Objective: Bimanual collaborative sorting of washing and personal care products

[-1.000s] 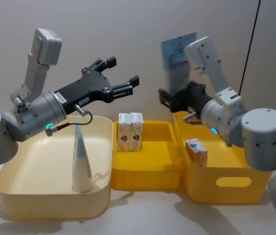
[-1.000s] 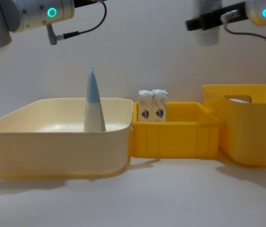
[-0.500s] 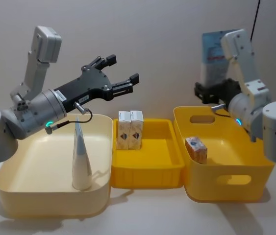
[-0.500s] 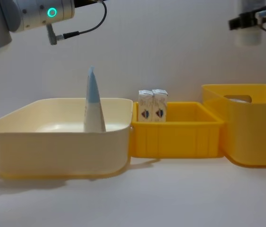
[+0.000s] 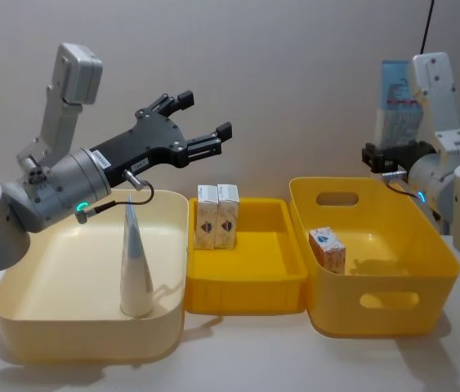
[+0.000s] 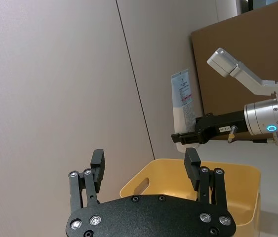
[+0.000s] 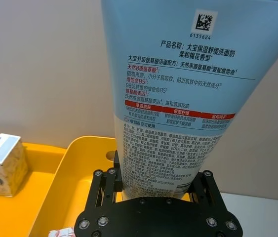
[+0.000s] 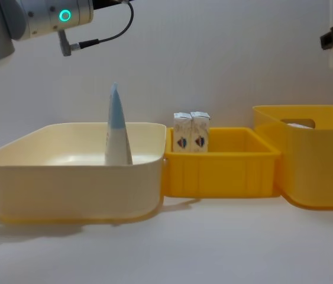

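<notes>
My right gripper [image 5: 389,155] is shut on the lower end of a flat-topped pale blue-and-white tube [image 5: 397,96] with dark print [image 7: 171,98], held upright high over the back right part of the deep yellow bin [image 5: 393,304]. My left gripper [image 5: 205,116] hovers open and empty above the back of the cream bin [image 5: 82,343], its jaws wide apart [image 6: 145,160]. A tapering tube [image 5: 136,269] stands upright in the cream bin. Two small white cartons [image 5: 216,216] stand side by side in the shallow yellow bin [image 5: 246,298]. One more carton [image 5: 328,249] lies in the deep bin.
The three bins stand side by side on the pale table, cream on the left, shallow yellow in the middle, deep yellow with handle cutouts on the right. A plain wall rises close behind them. Bare table lies in front [image 8: 184,248].
My right arm has carried the flat-topped tube to the right, from above the deep bin's left side to above its back right part. The left arm has not moved.
</notes>
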Controlling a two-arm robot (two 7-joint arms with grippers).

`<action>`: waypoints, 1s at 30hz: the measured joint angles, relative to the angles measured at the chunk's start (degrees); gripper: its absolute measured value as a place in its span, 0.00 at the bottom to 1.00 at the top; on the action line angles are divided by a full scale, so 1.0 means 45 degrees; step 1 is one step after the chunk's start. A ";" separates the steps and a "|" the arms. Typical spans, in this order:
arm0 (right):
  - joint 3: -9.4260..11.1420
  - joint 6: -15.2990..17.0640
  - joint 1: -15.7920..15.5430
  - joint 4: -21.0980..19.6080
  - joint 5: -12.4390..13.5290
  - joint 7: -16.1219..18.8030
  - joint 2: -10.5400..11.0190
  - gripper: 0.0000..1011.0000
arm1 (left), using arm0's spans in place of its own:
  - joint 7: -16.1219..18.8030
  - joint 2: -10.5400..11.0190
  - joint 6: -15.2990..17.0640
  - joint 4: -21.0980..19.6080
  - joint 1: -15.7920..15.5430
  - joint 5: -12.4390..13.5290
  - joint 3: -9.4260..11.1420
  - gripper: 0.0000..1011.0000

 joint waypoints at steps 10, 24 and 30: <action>0.0271 0.0199 0.0186 0.0388 -0.0017 -0.0304 -0.0071 0.73 | 0.0000 0.0000 0.0000 0.0000 0.0000 0.0001 0.0000 0.99; 0.0434 0.0295 0.0303 0.0592 -0.0025 -0.0474 -0.0105 0.99 | 0.0000 0.0000 0.0000 0.0000 0.0000 0.0000 -0.0001 0.99; 0.0461 0.0319 0.0319 0.0632 -0.0026 -0.0500 -0.0112 0.99 | 0.0000 -0.0001 0.0000 0.0001 0.0000 0.0000 0.0000 0.99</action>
